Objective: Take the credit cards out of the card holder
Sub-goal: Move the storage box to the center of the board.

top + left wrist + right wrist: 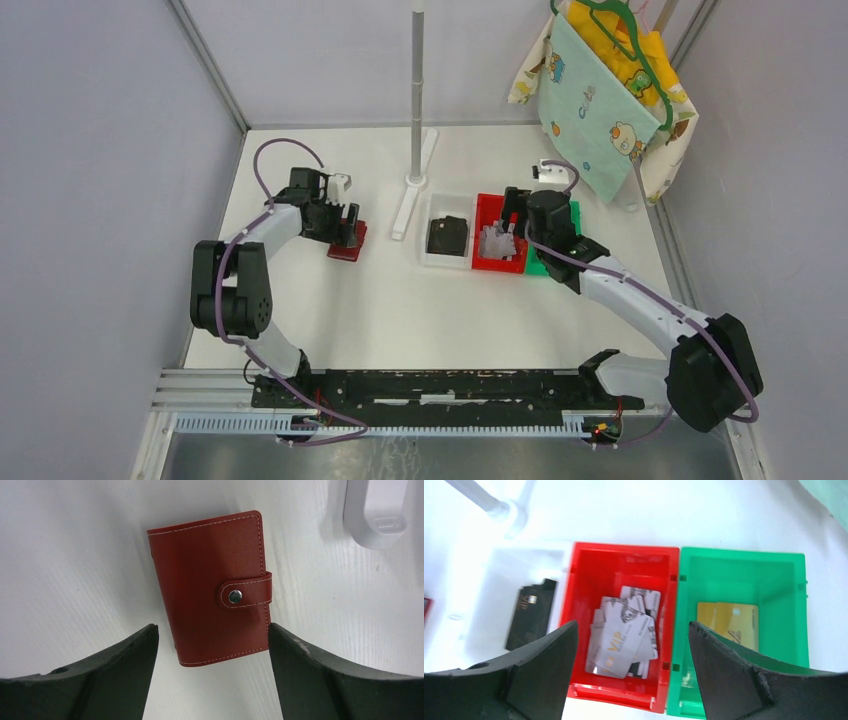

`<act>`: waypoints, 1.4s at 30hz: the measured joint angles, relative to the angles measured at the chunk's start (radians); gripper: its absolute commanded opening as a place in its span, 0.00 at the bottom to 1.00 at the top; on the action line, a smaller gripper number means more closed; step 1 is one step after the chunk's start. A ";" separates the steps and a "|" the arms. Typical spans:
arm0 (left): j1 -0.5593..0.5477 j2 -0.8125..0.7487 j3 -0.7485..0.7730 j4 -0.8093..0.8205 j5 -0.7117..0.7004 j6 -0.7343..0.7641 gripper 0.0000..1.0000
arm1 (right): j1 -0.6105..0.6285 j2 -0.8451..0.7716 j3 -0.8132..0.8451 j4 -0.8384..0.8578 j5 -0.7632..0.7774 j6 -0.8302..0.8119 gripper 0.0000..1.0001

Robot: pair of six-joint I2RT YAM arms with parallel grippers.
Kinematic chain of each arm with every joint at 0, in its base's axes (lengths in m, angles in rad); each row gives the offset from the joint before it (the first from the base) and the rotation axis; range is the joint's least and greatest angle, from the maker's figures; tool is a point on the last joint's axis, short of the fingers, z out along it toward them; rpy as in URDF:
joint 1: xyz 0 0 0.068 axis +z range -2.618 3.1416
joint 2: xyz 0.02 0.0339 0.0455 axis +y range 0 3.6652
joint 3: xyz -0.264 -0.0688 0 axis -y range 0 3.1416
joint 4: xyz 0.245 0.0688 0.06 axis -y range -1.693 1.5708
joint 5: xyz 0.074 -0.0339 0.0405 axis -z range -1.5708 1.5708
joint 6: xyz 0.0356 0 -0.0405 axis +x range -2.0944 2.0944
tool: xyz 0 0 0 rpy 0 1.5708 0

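Red glossy leather card holder (212,592) is seen folded shut on the white table (400,310), its strap snapped down at 3 o'clock of its face. Whether any cards are left inside cannot be told. It is straddled at its 6 o'clock end by the left gripper (211,630), whose jaws are spread wide, one to each side, with nothing held. The right gripper (632,627) is hung over the red plastic bin (579,560), its jaws likewise spread wide and empty; below it a loose pile of grey-silver credit cards (624,640) is lying in that bin.

Trouble is judged most likely at the snap. If the holder is pinched across its width, the cover would be clamped shut rather than freed, and the smooth leather could be squeezed out sideways. A fingertip set on the strap itself could skid the holder across the table. With the right arm well apart at 3 o'clock in the top view, no second grip is at hand to steady it.

At 1 o'clock of the holder a white moulded plastic piece (380,510) is lying near. A white tray with a black stack (529,617) stands at 9 o'clock of the red bin, and a green bin with a gold card (727,622) at 3 o'clock. A white upright pole (417,90) is fixed between the arms.
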 measured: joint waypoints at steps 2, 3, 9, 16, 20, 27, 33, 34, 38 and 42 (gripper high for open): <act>0.002 0.000 0.003 0.000 -0.010 0.008 0.86 | 0.012 -0.030 0.008 0.007 -0.007 -0.001 0.87; 0.005 0.000 0.006 0.000 -0.010 0.011 0.86 | 0.019 -0.043 0.009 0.012 -0.010 -0.001 0.87; 0.021 0.003 0.035 -0.008 0.009 0.021 0.75 | 0.078 -0.061 0.010 0.000 -0.018 -0.002 0.84; 0.120 0.087 0.091 -0.045 0.106 0.026 0.70 | 0.169 -0.061 0.019 -0.026 -0.016 -0.008 0.83; 0.134 0.114 0.092 -0.068 0.130 0.027 0.70 | 0.203 -0.058 0.039 -0.035 -0.015 -0.009 0.83; 0.127 0.185 0.144 -0.087 0.167 0.027 0.51 | 0.267 -0.018 0.087 -0.042 -0.019 -0.008 0.83; 0.100 0.213 0.170 -0.083 0.209 0.019 0.12 | 0.349 0.043 0.152 -0.057 -0.032 -0.019 0.83; 0.087 0.213 0.171 -0.079 0.208 0.019 0.07 | 0.358 0.048 0.154 -0.057 -0.035 -0.020 0.83; 0.023 0.202 0.170 -0.069 0.198 0.019 0.02 | 0.368 0.064 0.156 -0.058 -0.060 -0.019 0.83; -0.008 0.162 0.158 -0.100 0.201 0.020 0.02 | 0.368 0.088 0.171 -0.056 -0.122 -0.016 0.83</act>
